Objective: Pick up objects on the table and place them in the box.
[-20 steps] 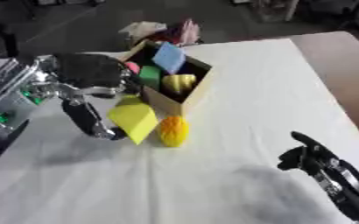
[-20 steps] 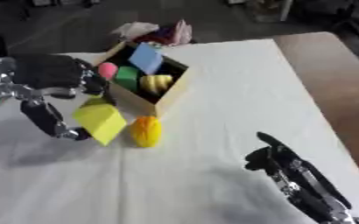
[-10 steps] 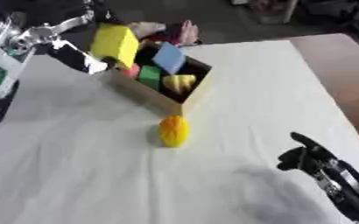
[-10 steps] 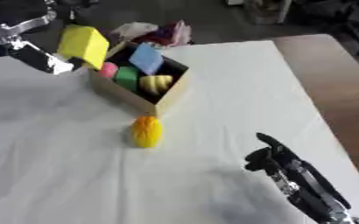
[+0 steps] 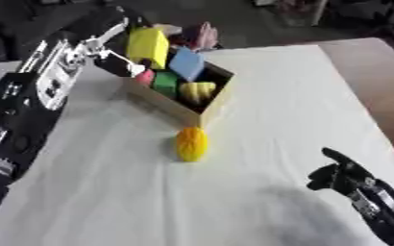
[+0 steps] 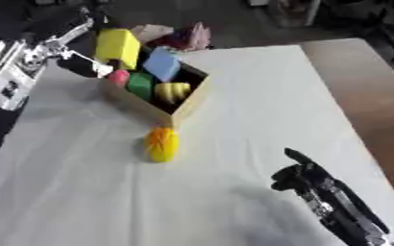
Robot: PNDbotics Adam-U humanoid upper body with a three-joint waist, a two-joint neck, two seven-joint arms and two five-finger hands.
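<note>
Left robot hand (image 5: 120, 53): up at the far left, over the far-left end of the box, fingers curled round a yellow block
Yellow block (image 5: 147, 45): held in that hand, above the box's left end, tilted a little; whether it touches the things below I cannot tell
Box (image 5: 192, 111): open cardboard box, set askew on the white cloth of the bench (image 5: 284, 120), towards the far left
Inside the box: a blue block (image 5: 187, 65) tipped on edge, a green block (image 5: 165, 82), a pink piece (image 5: 145, 77) near the left hand, and a yellow ridged thing (image 5: 199, 91) at the near-right end
Yellow-orange fruit (image 5: 191, 143): lies alone on the cloth, just in front of the box's near wall, not touching it
Right robot hand (image 5: 341, 175): low at the right, resting above the cloth, well apart from the box and the fruit; holding nothing, fingers partly bent, how far open I cannot tell
Beyond the box: a heap of pinkish stuff (image 5: 202, 36) at the bench's far edge
</note>
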